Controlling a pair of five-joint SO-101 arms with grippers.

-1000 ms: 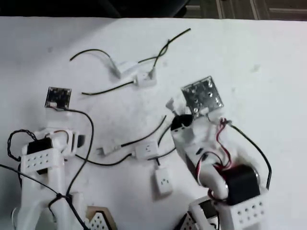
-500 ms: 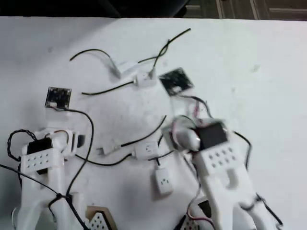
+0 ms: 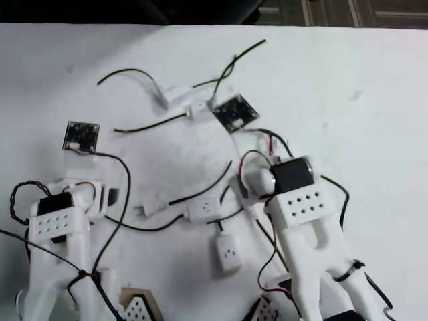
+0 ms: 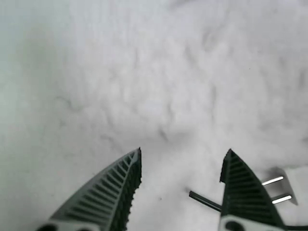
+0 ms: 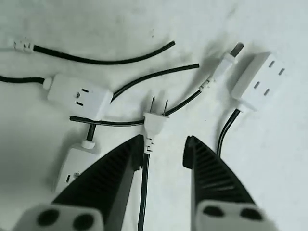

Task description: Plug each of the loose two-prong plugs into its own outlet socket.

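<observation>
Right jaws: open, nothing gripped, gap wider than the plug body. White two-prong plug (image 5: 155,124) lies flat on the desk (image 5: 276,156) just ahead of the tips, roughly centred on the gap. Its long axis is in line with the jaws. Prongs point straight away from them. Its black cord (image 5: 144,192) runs back through the gap, hugging one finger; can't tell if it touches.

Near socket (image 5: 70,168) sits just outside that same finger, face up, partly hidden by it. Second socket (image 5: 79,96) is farther out on that side, level with the plug's prongs, slots up, long axis across the jaws' line. Farthest, on the other side: third socket (image 5: 260,77), slots up. What looks like a second plug (image 5: 225,63) lies just beside it, tip pointing away from the jaws, tip too blurred to read.

Left jaws: open, nothing between them but bare desk and a black cord end (image 4: 204,201) close to one finger. Third plug (image 4: 278,189) lies just outside that finger, flat, long axis across the jaws' line, its two metal prongs pointing in toward the finger.
</observation>
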